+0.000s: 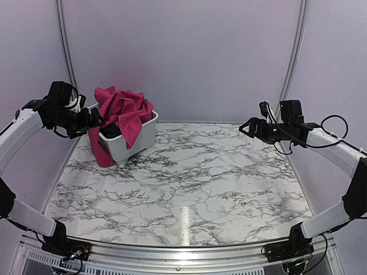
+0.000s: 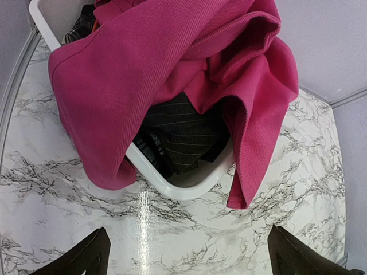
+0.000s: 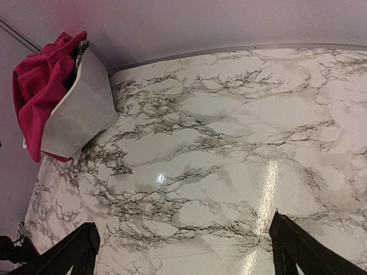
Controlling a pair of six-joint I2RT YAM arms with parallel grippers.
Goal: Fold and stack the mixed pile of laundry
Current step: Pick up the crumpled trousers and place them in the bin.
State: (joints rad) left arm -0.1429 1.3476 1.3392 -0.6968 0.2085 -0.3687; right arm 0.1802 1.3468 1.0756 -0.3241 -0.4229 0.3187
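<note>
The left fingers [image 2: 89, 258] are spread wide, nothing held; the pink cloth [image 2: 172, 74] is seen just ahead. The right fingers [image 3: 74, 251] are likewise parted, empty.

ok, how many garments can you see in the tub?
3: magenta-pink cloth draped over the rim of the white tub, black pinstriped shirt beneath it, dark plaid piece at a corner. More may be buried.

Tub [image 3: 80, 112] sits upper left on the marble bench [image 3: 229, 143], pink cloth [image 3: 35, 86] spilling over its left side. Dark fingers [image 3: 69, 256] poke in at both bottom corners, spread wide apart.
</note>
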